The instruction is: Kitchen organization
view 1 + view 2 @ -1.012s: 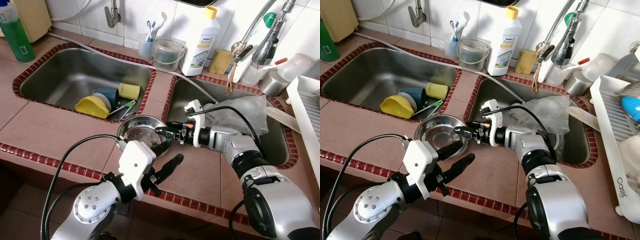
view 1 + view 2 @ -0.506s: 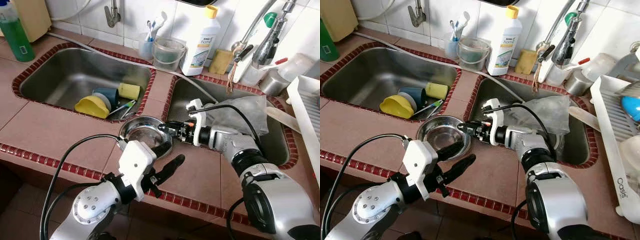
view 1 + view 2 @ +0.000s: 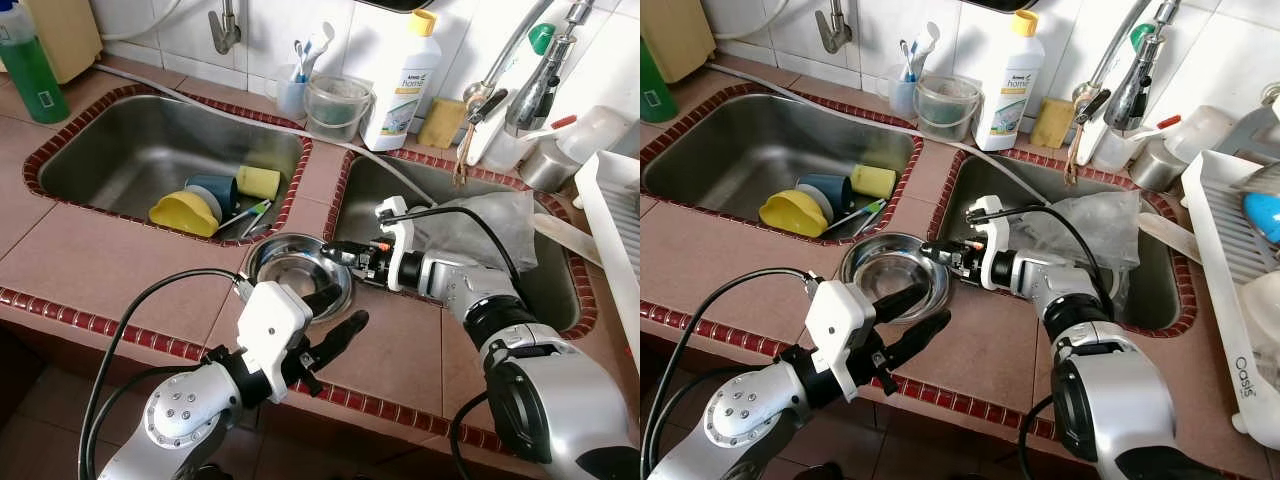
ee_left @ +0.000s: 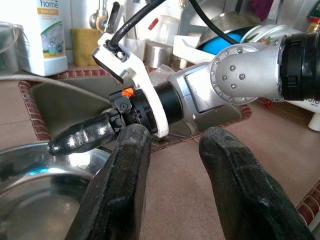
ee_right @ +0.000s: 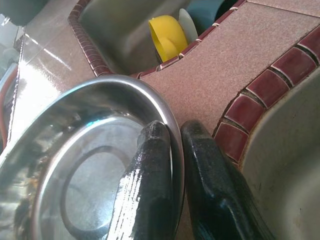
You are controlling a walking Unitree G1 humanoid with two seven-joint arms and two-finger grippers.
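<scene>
Two sinks in tiled counter [image 3: 90, 255] | right pincer [image 5: 172, 150] clamps steel bowl [image 3: 300, 280] rim | left pincer [image 3: 335, 325] wide

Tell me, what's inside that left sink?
The left sink holds a yellow bowl, a blue cup, a yellow cup and some utensils. Anything beneath the bowl is hidden.

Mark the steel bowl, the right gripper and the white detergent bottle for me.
steel bowl [image 3: 290, 272]: left eye view, inner bottom.
right gripper [image 5: 172, 165]: right wrist view, between fingertips pinching the bowl's rim.
white detergent bottle [image 3: 402, 85]: left eye view, front label.
</scene>
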